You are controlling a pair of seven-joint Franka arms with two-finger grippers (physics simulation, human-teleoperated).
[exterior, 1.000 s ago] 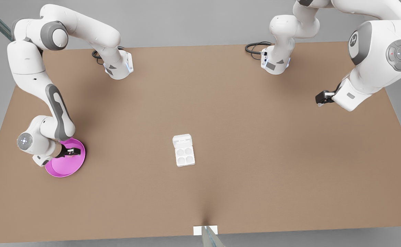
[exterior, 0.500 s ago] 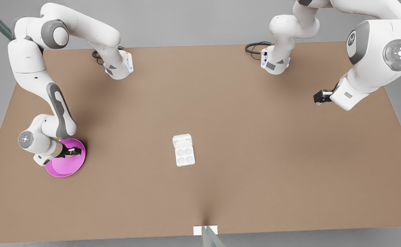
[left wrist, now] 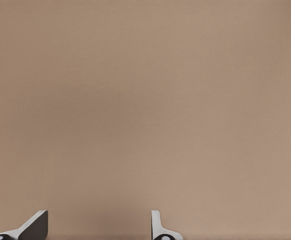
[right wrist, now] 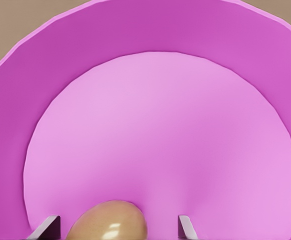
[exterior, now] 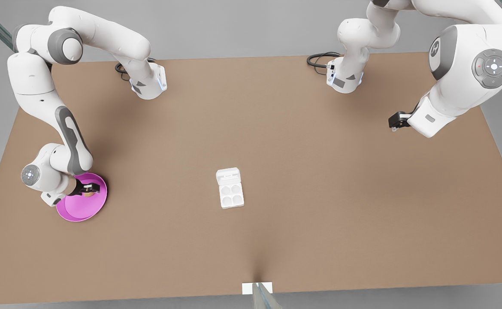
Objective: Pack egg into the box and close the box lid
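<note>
1. Where the pink plate (exterior: pixel 79 207) sits at the front view's left, the right gripper (exterior: pixel 90 189) is lowered into it, and the egg (right wrist: pixel 108 222) lies on the plate between its spread fingers, which stand clear of the shell on both sides; jaws released, nothing grasped.
2. The left gripper (exterior: pixel 394 121) hangs above bare table (exterior: pixel 319 180) at the front view's right, well apart from the carton; its fingertips (left wrist: pixel 158 227) stand apart, jaws released, holding nothing.
3. The box (exterior: pixel 231 195) rests mid-table, its four cups unfilled.
4. The box lid (exterior: pixel 228 175) lies folded open on the side nearer the arm bases.
</note>
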